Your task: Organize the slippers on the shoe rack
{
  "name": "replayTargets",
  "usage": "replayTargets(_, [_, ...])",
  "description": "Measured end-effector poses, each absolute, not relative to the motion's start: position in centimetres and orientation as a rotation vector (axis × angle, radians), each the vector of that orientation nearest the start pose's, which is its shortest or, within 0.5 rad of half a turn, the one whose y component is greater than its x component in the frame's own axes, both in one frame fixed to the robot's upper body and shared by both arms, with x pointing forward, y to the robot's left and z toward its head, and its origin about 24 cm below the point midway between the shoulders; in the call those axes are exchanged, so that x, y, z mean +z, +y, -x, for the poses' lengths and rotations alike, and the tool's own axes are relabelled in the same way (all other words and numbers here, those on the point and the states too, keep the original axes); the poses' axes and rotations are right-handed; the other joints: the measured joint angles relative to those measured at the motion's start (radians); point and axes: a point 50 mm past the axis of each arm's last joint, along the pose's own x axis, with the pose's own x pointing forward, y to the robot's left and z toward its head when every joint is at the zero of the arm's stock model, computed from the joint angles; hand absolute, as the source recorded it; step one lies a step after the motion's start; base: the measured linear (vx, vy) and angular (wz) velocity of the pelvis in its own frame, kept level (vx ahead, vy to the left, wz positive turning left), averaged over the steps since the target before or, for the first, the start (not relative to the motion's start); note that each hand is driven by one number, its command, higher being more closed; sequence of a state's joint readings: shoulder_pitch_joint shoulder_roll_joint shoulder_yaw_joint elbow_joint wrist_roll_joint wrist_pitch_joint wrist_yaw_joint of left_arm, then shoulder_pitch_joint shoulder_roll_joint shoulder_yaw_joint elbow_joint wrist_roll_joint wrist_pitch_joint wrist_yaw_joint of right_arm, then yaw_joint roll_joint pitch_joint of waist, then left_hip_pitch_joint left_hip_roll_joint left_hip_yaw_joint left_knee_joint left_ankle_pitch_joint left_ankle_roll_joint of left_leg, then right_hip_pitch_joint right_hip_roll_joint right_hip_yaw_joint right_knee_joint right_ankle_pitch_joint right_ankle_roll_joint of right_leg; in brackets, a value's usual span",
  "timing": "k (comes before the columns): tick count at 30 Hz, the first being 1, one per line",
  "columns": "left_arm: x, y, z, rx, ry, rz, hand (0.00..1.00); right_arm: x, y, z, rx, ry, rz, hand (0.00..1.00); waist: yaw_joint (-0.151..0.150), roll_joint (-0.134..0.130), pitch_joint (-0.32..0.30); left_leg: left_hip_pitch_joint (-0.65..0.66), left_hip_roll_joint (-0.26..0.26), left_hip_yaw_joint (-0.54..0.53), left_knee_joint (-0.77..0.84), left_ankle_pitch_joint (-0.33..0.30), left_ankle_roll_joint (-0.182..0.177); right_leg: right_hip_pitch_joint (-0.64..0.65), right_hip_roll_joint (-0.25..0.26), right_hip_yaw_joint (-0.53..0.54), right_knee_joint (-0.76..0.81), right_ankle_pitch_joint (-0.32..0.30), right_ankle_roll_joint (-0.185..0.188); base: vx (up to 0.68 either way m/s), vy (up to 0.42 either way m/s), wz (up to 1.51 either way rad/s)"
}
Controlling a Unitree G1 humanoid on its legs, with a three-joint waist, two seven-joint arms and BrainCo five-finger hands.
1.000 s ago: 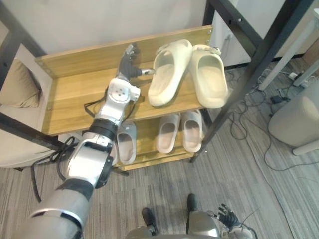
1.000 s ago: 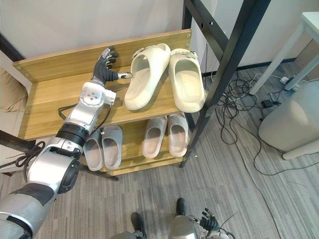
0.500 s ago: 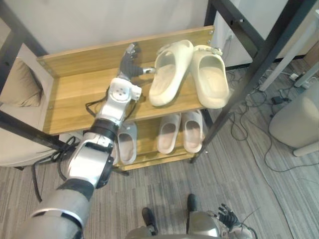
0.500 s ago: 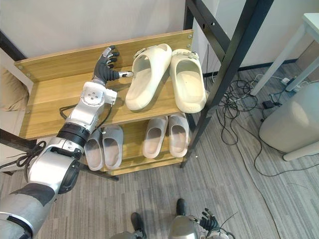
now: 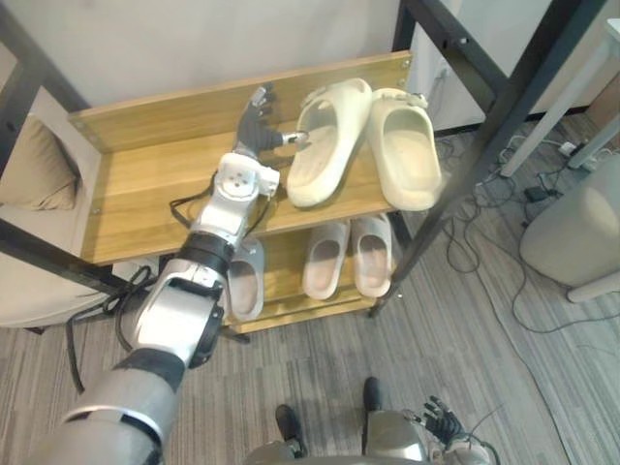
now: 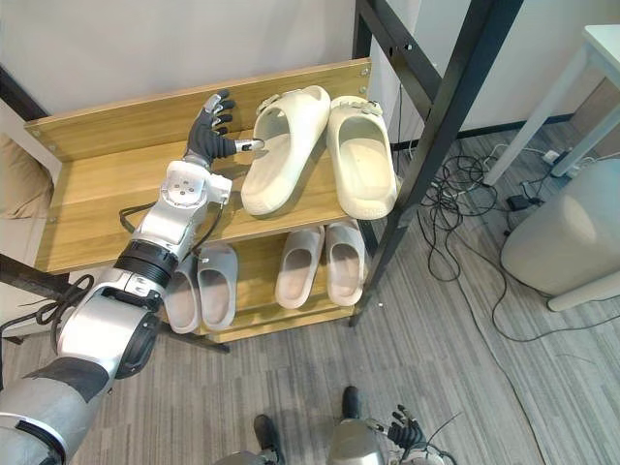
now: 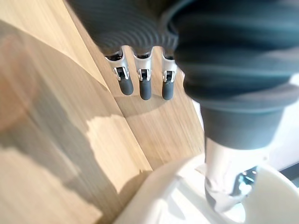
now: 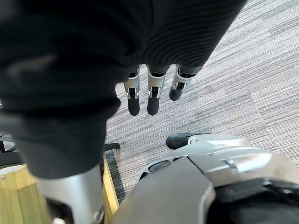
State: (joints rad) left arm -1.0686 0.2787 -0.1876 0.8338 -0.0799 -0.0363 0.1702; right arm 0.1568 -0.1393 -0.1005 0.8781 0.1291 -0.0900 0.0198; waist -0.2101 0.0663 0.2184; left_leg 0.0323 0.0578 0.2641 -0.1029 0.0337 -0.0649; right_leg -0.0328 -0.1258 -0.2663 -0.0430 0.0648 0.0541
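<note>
The left robot hand (image 5: 254,121) hovers over the far part of the shoe rack's top shelf (image 5: 145,184), fingers straight and spread, holding nothing; its thumb reaches right to the rim of the skewed cream slipper (image 5: 325,145), touching it or just short. That slipper lies just right of the hand, its long axis slanting from near-left to far-right, far end leaning on the second cream slipper (image 5: 405,145). The right robot hand (image 5: 441,418) hangs low with relaxed fingers, well apart, so the left is nearer
</note>
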Motion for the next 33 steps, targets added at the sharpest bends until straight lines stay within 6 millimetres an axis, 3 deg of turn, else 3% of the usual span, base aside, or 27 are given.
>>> replayTargets(5, [20.9, 12.3, -41.2, -0.012, -0.275, -0.321, 1.0, -14.3, -22.1, -10.6, -0.238, 0.918, -0.036, 0.0, -0.004, 0.0, 0.0, 0.001, 0.002, 0.006, 0.0, 0.0, 0.0, -0.003, 0.001, 0.004, 0.0, 0.0, 0.0, 0.0, 0.0, -0.03])
replayTargets(33, [21.7, 12.2, -41.6, -0.018, -0.284, -0.388, 1.0, -14.3, -22.1, -10.5, -0.242, 0.917, -0.043, 0.0, -0.006, -0.003, 0.002, 0.005, 0.005, 0.017, 0.0, -0.002, -0.004, -0.004, 0.004, 0.008, 0.0, 0.003, -0.001, -0.01, -0.007, -0.02])
